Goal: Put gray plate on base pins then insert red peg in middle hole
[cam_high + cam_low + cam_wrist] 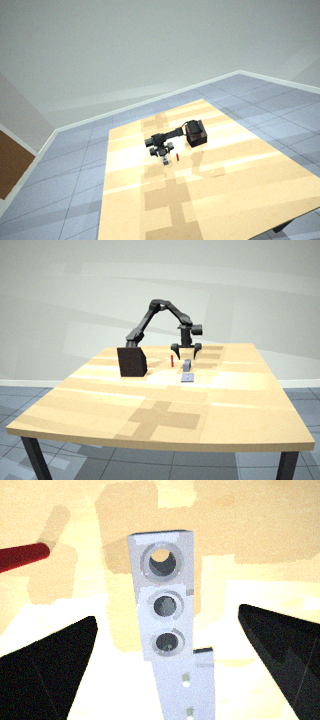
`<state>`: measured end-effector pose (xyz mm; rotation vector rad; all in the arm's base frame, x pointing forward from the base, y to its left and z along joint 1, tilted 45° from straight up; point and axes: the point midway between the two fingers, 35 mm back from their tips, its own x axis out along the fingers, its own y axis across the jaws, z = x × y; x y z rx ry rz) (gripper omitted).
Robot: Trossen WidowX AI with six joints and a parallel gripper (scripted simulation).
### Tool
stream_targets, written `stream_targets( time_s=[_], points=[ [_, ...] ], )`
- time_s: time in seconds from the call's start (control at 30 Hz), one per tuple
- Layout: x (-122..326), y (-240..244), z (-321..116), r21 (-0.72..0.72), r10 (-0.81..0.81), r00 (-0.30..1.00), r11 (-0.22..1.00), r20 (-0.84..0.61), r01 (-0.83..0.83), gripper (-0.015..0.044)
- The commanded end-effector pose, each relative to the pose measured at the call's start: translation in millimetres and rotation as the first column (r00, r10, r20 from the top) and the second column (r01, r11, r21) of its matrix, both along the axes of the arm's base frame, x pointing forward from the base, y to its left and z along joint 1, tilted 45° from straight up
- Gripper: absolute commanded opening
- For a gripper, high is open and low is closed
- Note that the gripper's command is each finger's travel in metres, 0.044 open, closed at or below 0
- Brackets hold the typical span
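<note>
Tool (161,154) (186,358) (167,616) is released: fingers wide apart, nothing between them, pointing down above the plate (165,161) (186,366) (165,587). In the wrist view the fingertips sit to either side of the plate, which shows its three holes in a row. Plate is on the desk (232,180) (160,426) (280,510), off the pins (187,376) (186,680). Base (184,378) (172,690) lies flat just past one end of the plate, both pins up in the wrist view. Peg (177,157) (172,361) (22,557) stands upright near the plate, off its long side, not in the middle hole.
</note>
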<state>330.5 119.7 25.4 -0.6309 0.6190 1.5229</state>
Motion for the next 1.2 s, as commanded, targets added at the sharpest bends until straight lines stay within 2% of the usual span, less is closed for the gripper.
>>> stream_targets(
  time_s=[0.0, 1.07, 1.17],
  points=[
    [-1, 5, -5, 0.006, -0.001, 1.000, 1.000, -0.004, 0.001, 0.0440],
    [-4, 40, -39, 0.009, -0.001, 1.000, 1.000, -0.005, 0.001, 0.0440],
    [-4, 40, -39, 0.009, -0.001, 1.000, 1.000, -0.005, 0.001, 0.0361]
  ],
)
